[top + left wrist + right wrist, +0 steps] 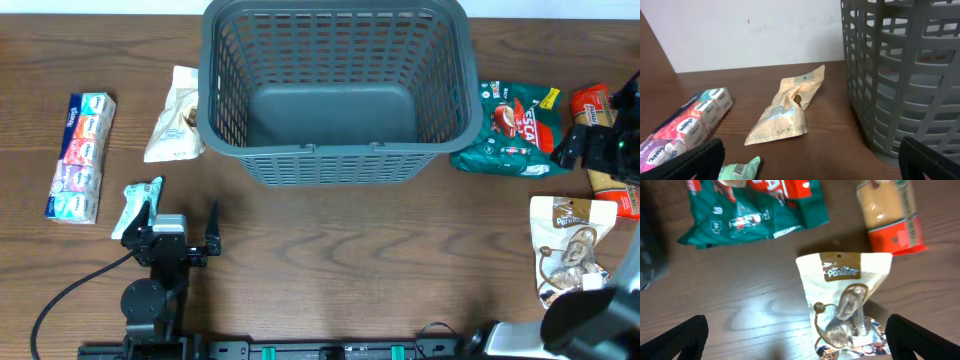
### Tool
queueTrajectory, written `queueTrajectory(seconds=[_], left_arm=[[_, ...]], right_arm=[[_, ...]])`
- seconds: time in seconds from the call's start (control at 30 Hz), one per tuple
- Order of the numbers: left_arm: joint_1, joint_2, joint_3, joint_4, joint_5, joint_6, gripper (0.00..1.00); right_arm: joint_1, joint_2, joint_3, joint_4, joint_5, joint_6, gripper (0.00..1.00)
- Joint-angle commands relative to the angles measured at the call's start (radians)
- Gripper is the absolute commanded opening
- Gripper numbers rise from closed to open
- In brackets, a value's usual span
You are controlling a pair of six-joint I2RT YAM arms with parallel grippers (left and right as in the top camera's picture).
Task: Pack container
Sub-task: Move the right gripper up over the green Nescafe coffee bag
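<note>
The container [335,170], a large dark grey lattice basket, stands empty at the back middle of the table; its wall fills the right of the left wrist view [905,75]. My left gripper [172,218] sits raised at the front left, open, with nothing between its fingers [810,162]. A mint-green packet [140,205] lies by its left finger [740,170]. My right gripper [797,337] hangs open over a white snack bag [847,305], whose lower part lies between the fingers, nearer the right one. In the overhead view those fingers show by the orange pack.
A beige snack bag [175,115] and a long multicolour tissue pack [80,155] lie left of the basket. A green bag [510,125] and an orange pack [605,150] lie to its right, beyond the white bag [570,245].
</note>
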Motion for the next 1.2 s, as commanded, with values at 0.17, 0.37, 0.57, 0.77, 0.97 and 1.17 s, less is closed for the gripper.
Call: queueTrajectory(seconds=[0.17,0.37,0.57,0.77,0.97,1.17], left_arm=[[0.006,-0.006,-0.025,-0.021,-0.004,0.006,0.99],[0.006,-0.006,-0.026,-0.021,-0.004,0.006,0.99],[0.006,-0.006,-0.025,-0.021,-0.004,0.006,0.99],[0.006,-0.006,-0.025,-0.021,-0.004,0.006,0.99],[0.006,-0.006,-0.025,-0.021,-0.004,0.006,0.99],[0.006,-0.006,-0.025,-0.021,-0.004,0.006,0.99]], right_arm=[[-0.02,0.095,0.011,0.085,-0.256,-0.162,0.99],[0.013,0.138,0.009,0.18,-0.255,-0.206,0.99],[0.089,0.14,-0.013,0.299,-0.252,-0.239,0.99],[0.209,0.14,-0.013,0.34,-0.166,-0.246,0.99],[0.232,0.14,-0.013,0.386,-0.177,-0.059,0.99],[0.212,0.14,-0.013,0.41,0.039,0.127,0.99]])
